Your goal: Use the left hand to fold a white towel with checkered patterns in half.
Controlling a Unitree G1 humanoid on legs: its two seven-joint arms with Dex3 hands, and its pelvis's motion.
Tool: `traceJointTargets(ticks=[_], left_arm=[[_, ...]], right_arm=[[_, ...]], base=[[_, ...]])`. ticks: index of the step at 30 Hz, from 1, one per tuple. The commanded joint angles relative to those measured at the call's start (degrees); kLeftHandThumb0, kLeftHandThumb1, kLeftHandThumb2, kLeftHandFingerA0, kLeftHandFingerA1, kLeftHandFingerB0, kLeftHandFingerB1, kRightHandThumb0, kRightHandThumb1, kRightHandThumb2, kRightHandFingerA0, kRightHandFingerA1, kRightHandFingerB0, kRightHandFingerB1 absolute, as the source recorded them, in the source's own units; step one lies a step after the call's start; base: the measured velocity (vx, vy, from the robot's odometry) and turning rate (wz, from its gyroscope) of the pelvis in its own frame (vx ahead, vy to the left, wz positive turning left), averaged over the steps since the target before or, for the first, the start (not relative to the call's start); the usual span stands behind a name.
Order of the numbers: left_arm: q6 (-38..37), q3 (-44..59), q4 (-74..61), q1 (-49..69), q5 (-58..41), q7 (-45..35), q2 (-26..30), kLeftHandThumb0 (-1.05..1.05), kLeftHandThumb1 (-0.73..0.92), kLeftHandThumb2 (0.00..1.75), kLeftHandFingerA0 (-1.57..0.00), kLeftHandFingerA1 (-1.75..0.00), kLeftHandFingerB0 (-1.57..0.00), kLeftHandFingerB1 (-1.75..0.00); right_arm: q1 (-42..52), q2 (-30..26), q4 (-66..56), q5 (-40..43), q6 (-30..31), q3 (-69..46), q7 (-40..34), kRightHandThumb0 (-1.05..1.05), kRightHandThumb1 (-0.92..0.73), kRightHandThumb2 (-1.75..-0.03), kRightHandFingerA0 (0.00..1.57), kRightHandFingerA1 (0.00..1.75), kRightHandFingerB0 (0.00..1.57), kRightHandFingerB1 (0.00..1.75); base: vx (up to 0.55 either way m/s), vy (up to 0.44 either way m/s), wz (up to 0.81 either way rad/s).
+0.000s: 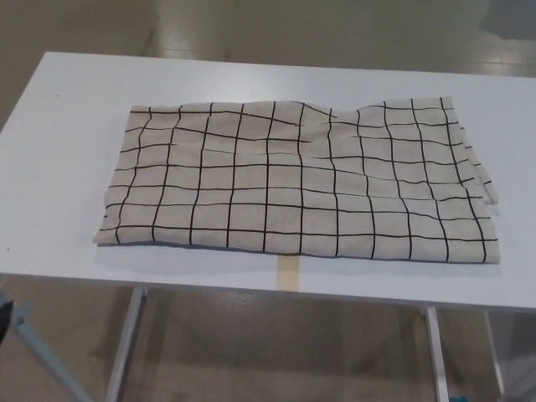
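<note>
Checked towel (297, 184) spread flat across white table (59, 126), layered edges showing at right, perhaps folded once already; strip of tape (288, 271) near front edge, likely a placement mark; only a tip of the left hand visible, state unknowable.

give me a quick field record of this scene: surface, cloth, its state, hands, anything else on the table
surface: white rectangular table on metal legs
cloth: off-white fabric towel with black grid lines, lying spread out, long side across the table
state: mostly flat, ripples toward the far right, layered edges showing at its right end
hands: left just in view at the left edge, right not in view
other: tan tape strip at the table's near edge
</note>
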Motion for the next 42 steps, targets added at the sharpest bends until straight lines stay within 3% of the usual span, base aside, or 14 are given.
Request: traceJointTargets(ticks=[1, 3, 4, 15, 19, 26, 31, 42], left_arm=[[-12.82, -4.95, -15.32, -5.56, 21.1, 5.45, 3.22, -0.74, 0.46, 0.78, 0.0, 0.0, 0.0, 0.0], [-10.95, -7.93, -13.41, -7.23, 23.2, 4.78, 4.87, -0.69, 0.43, 0.72, 0.0, 0.0, 0.0, 0.0], [-9.89, -10.16, -11.55, -9.36, 25.26, 4.88, 5.67, -0.66, 0.52, 0.56, 0.0, 0.0, 0.0, -0.01], [1.34, -24.65, 0.67, -22.83, 37.15, 5.98, 10.48, -0.67, 0.5, 0.59, 0.0, 0.0, 0.0, 0.0], [9.71, -32.25, 5.37, -28.95, 41.56, 0.45, 11.57, -0.63, 0.49, 0.55, 0.0, 0.0, 0.0, -0.03], [14.71, -39.93, 8.42, -33.68, 43.43, -7.67, 13.65, -0.42, 0.42, 0.53, 0.0, 0.0, 0.0, 0.0], [16.58, -44.56, 11.8, -35.79, 46.49, -5.02, 13.56, -0.33, 0.42, 0.53, 0.0, 0.0, 0.0, 0.0], [20.51, -50.79, 19.27, -38.14, 44.98, -2.39, 13.03, -0.42, 0.44, 0.53, 0.0, 0.0, 0.0, 0.0]], right_arm=[[3.03, 1.12, -1.22, -2.91, -4.45, 3.27, 0.65, -0.52, -0.49, -0.88, 0.37, 0.61, 0.32, 0.53], [3.41, 0.07, 0.24, -4.29, -5.89, 4.15, 0.54, -0.55, -0.5, -0.88, 0.36, 0.6, 0.33, 0.53], [3.95, -0.46, -0.12, -5.56, -6.15, 4.74, -0.4, -0.58, -0.51, -0.88, 0.36, 0.6, 0.34, 0.53], [4.78, 0.02, 0.05, -6.0, -8.42, 5.97, -2.15, -0.62, -0.53, -0.89, 0.35, 0.58, 0.35, 0.53], [5.06, -0.08, -0.75, -5.12, -7.6, 6.12, -1.49, -0.6, -0.52, -0.88, 0.35, 0.58, 0.35, 0.53], [5.06, 0.11, -0.23, -4.69, -8.79, 6.37, -1.2, -0.6, -0.52, -0.88, 0.36, 0.58, 0.34, 0.53], [5.32, 0.03, -0.34, -4.66, -9.06, 6.58, -1.47, -0.58, -0.52, -0.89, 0.36, 0.6, 0.35, 0.53], [5.79, 0.02, 0.06, -5.5, -10.2, 7.47, -2.57, -0.52, -0.5, -0.91, 0.36, 0.61, 0.35, 0.54]], base=[[0.0, 0.0, 0.0], [0.0, 0.0, 0.0], [0.0, 0.0, 0.0], [0.0, 0.0, 0.0], [0.0, 0.0, 0.0], [0.0, 0.0, 0.0], [0.0, 0.0, 0.0], [0.0, 0.0, 0.0]])
